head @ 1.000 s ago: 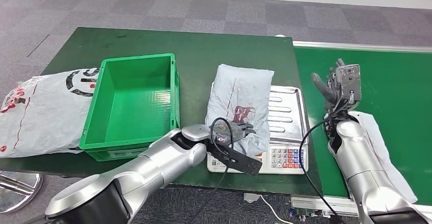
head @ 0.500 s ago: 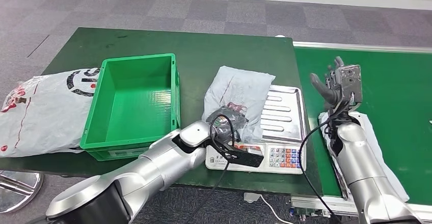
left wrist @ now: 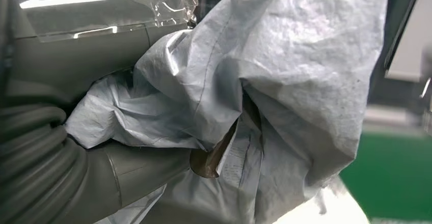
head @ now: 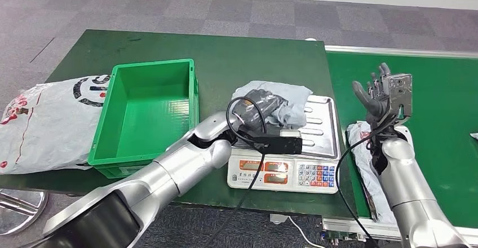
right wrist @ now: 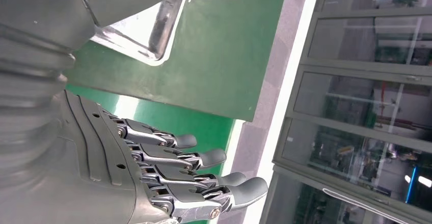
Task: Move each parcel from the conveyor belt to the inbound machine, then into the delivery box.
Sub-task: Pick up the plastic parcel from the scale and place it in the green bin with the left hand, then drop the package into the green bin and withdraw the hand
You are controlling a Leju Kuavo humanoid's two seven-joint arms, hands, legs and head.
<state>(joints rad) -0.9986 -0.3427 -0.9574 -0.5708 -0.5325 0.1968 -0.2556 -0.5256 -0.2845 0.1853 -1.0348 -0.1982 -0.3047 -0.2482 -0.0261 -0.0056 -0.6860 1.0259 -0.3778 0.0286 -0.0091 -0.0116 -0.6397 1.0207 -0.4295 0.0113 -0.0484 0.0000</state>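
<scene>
Bare dark-green surface beyond the open green plastic crate, rim just left of the steel-topped weighing scale. Crumpled grey plastic mailer parcel bunched in the left hand, raised over the scale's left edge. Right hand upright, fingers spread, holding nothing, above the green conveyor belt.

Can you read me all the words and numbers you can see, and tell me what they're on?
Nothing here can be read for sure.
Scale: three red display panels and a coloured keypad, too small to read.
Grey parcel in the left hand: faint print, too blurred.
White bag beside the green box: big black curved marks and red print, cut off, not readable.
</scene>
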